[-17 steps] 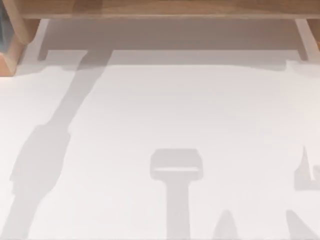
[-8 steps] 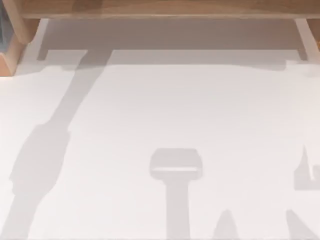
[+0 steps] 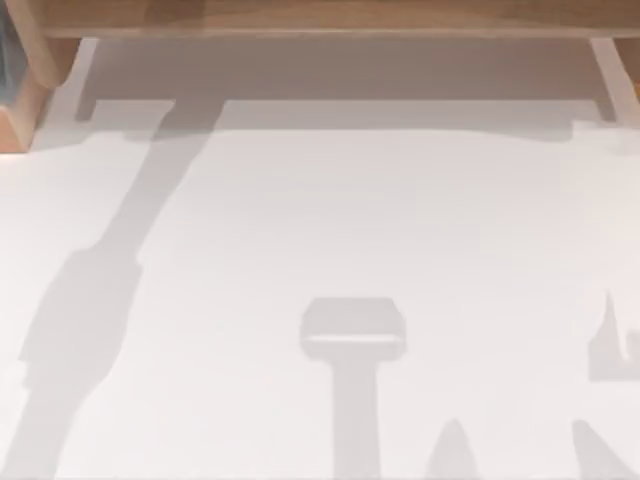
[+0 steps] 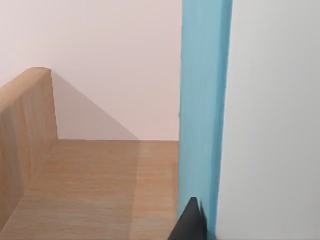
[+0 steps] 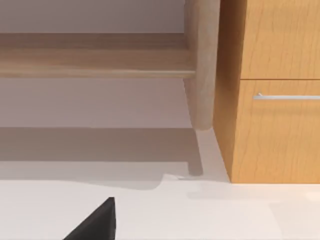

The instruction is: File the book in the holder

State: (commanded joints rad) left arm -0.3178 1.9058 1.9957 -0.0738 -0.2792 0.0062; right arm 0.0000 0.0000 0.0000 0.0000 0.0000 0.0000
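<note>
An upright book (image 4: 202,100) with a blue face and a white side stands over the wooden floor of the holder (image 4: 100,185). My left gripper (image 4: 192,225) is shut on the book; one black fingertip lies against the blue face and the other is hidden behind the book. In the top view a blue sliver of the book (image 3: 4,55) and a wooden corner of the holder (image 3: 20,115) sit at the far left edge. My right gripper (image 5: 95,225) is parked low over the white table, facing the shelf.
A long wooden shelf (image 3: 330,18) runs along the table's back edge. A wooden cabinet (image 5: 275,125) with a drawer handle (image 5: 285,96) stands beside the shelf leg (image 5: 202,75). Arm shadows fall across the white table (image 3: 400,220).
</note>
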